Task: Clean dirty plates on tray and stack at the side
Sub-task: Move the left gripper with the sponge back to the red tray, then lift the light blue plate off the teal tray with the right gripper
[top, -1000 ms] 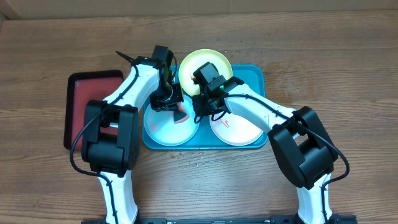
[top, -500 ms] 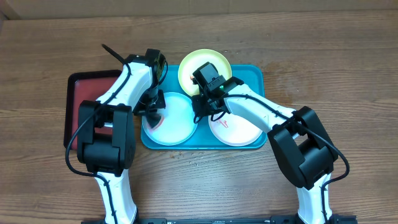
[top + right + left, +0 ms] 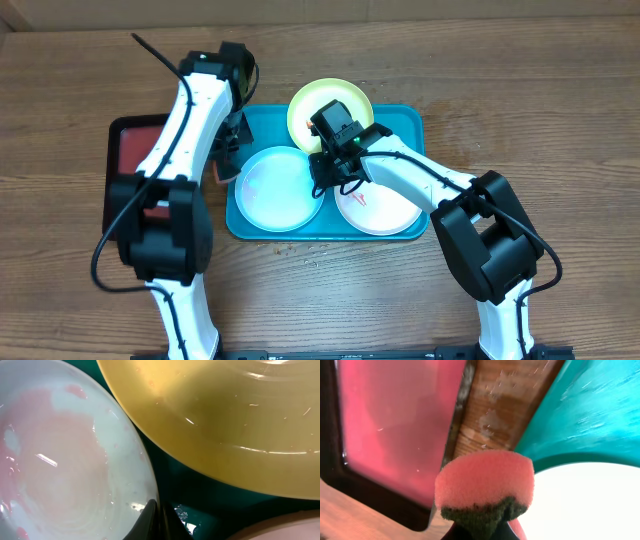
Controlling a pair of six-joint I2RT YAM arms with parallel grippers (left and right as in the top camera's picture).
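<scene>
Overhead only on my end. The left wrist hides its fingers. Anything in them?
Observer: Yes. The left wrist view shows the left fingers shut on a pink sponge, dark green scrub side toward the fingers.
Operator: What's behind it in that view?
Observer: A strip of bare table between the red tray and the teal tray, with the pale blue plate close by.
Operator: And the right fingers?
Observer: Shut, tips at the pale blue plate's edge beside the yellow-green plate. I can't tell whether they pinch the rim.
</scene>
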